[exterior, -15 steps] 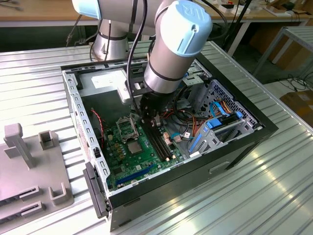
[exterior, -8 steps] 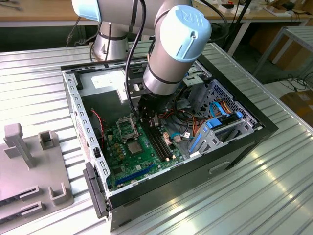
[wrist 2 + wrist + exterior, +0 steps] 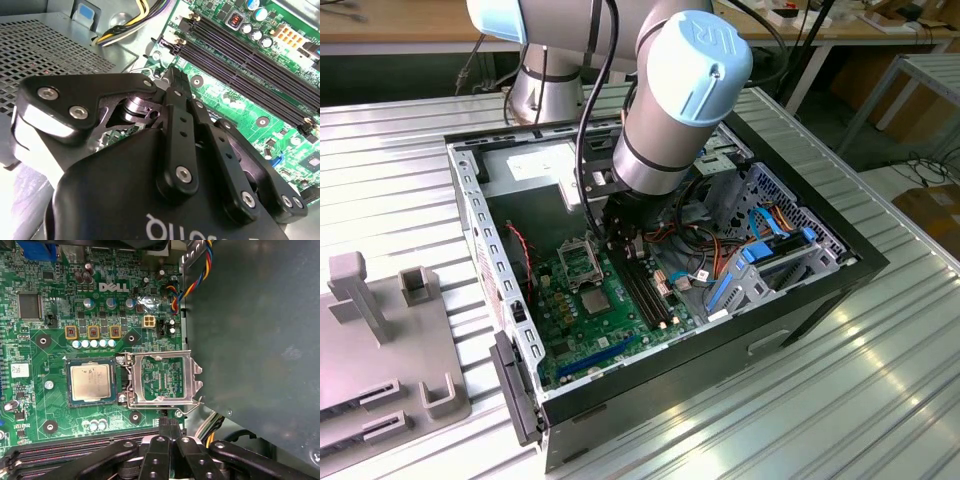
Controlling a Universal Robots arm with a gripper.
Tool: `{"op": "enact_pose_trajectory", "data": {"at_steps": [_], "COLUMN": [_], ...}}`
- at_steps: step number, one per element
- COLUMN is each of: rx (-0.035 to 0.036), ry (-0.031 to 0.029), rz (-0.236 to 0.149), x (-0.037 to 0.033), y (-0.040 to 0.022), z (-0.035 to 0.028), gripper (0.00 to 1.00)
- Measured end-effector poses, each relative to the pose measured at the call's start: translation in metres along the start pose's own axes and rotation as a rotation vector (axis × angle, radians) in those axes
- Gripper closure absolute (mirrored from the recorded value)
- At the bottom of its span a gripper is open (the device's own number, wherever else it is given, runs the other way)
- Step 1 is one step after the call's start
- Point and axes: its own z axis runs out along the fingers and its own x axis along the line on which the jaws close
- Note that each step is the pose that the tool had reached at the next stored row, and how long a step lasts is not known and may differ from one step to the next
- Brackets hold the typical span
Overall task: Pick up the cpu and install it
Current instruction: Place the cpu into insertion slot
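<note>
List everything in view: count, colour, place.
cpu: one, silver-grey, seated in the black-framed socket.
load plate: one, bare metal, swung open beside the cpu.
motherboard: one, green, on the case floor.
memory slots: several, black, alongside the socket.
case: one, black, open, on the table.
table: one, ribbed silver metal.
fixture: one, grey, at the exterior view's left.
gripper: one, black, shut, over the board near the memory slots.
arm: one, grey with pale blue caps, reaching into the case.
</note>
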Motion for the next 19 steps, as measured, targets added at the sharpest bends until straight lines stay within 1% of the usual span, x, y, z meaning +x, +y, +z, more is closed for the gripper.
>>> {"op": "enact_pose_trajectory", "data": {"at_steps": [5, 7, 8, 9, 10, 11, 12, 14, 15, 16, 19], "rx": [-0.0001, -0.0001, -0.0001, -0.0003, -0.0007, -0.0011, -0.0018, -0.0029, -0.0032, -0.0032, -0.0033], "ry": [-0.0008, -0.0009, -0.0012, -0.0034, -0.0135, -0.0252, -0.0428, -0.0682, -0.0747, -0.0775, -0.0775], "rz": [0.000, 0.000, 0.000, 0.000, 0.000, 0.000, 0.000, 0.000, 0.000, 0.000, 0.000], "x": [-0.0003, -0.0023, -0.0043, -0.0050, -0.0051, -0.0052, -0.0052, -0.0051, -0.0051, -0.0049, -0.0044], "y": [-0.0001, -0.0002, -0.0002, -0.0003, -0.0004, -0.0004, -0.0004, -0.0006, -0.0008, -0.0010, -0.0022], "z": [0.0001, 0.0007, 0.0013, 0.0016, 0.0019, 0.0021, 0.0022, 0.0025, 0.0028, 0.0038, 0.0061], "gripper": [0.89, 0.89, 0.89, 0.89, 0.89, 0.89, 0.89, 0.89, 0.89, 0.89, 0.89]}}
